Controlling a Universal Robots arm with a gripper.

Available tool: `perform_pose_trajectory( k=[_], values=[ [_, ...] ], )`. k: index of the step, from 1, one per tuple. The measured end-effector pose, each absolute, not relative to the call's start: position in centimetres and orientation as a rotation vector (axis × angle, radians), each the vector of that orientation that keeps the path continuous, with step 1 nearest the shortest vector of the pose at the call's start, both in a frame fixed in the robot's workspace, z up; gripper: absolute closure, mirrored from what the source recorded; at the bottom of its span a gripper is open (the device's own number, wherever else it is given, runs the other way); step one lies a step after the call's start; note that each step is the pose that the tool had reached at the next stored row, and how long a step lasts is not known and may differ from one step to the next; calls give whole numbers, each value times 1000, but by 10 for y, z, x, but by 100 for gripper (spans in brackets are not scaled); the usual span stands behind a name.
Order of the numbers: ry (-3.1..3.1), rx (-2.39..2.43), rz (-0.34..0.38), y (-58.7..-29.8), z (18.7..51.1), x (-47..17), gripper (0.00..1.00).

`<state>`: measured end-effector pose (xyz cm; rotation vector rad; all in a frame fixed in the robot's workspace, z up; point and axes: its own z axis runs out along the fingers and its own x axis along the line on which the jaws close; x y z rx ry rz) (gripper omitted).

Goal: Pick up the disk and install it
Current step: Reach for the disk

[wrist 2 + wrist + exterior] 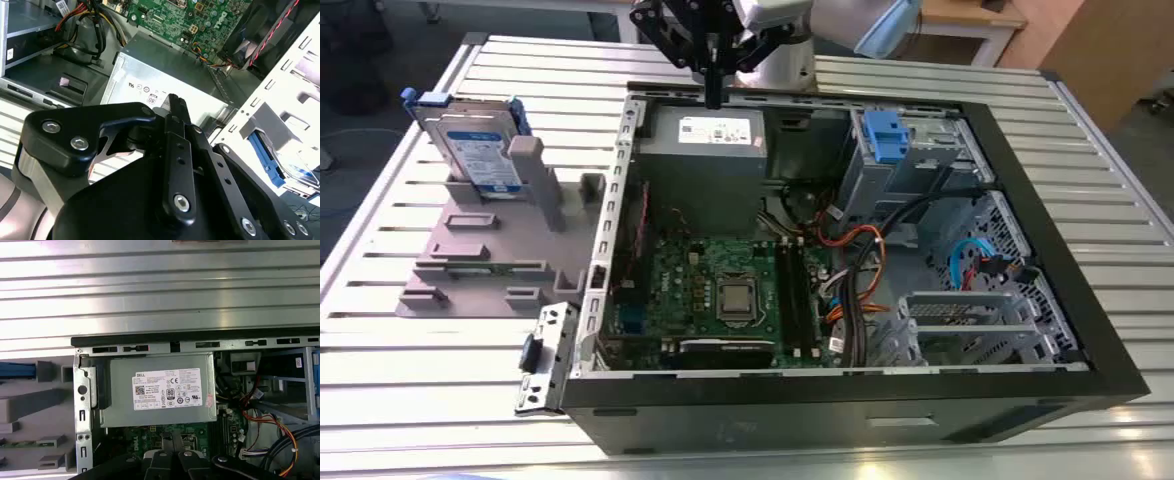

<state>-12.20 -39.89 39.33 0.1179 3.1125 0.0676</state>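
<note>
Work on the pick is not yet begun. The disk (pixel 470 150) is seen standing on edge in the grey stand (pixel 494 255) on the table (pixel 400 380). It is placed outside the open computer case (pixel 854 395), towards the exterior view's left. Its blue bracket is carried around its edges, its long axis appears to be set upright, and its labelled face is shown to the exterior view.

The hand (pixel 715 90) is held over the far end of the case, just above the grey power-supply box (pixel 707 135), and nothing is gripped by it. In the exterior view and the second wrist view its two fingers are drawn together to a closed point, with no gap shown between them.

The disk is thus placed well apart from the hand, off to the exterior view's left and somewhat nearer that camera. The case wall is set between the two. The disk is judged untouched, and the task is judged to be at its very start. A blue-framed bay (pixel 886 135) is seen inside the case, at its far end towards the exterior view's right.
</note>
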Motion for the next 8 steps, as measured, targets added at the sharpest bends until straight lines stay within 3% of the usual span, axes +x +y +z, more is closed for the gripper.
perform_pose_trajectory(
  k=[8],
  values=[
    [3112,118,68,-399,393,-123,89]
  ],
)
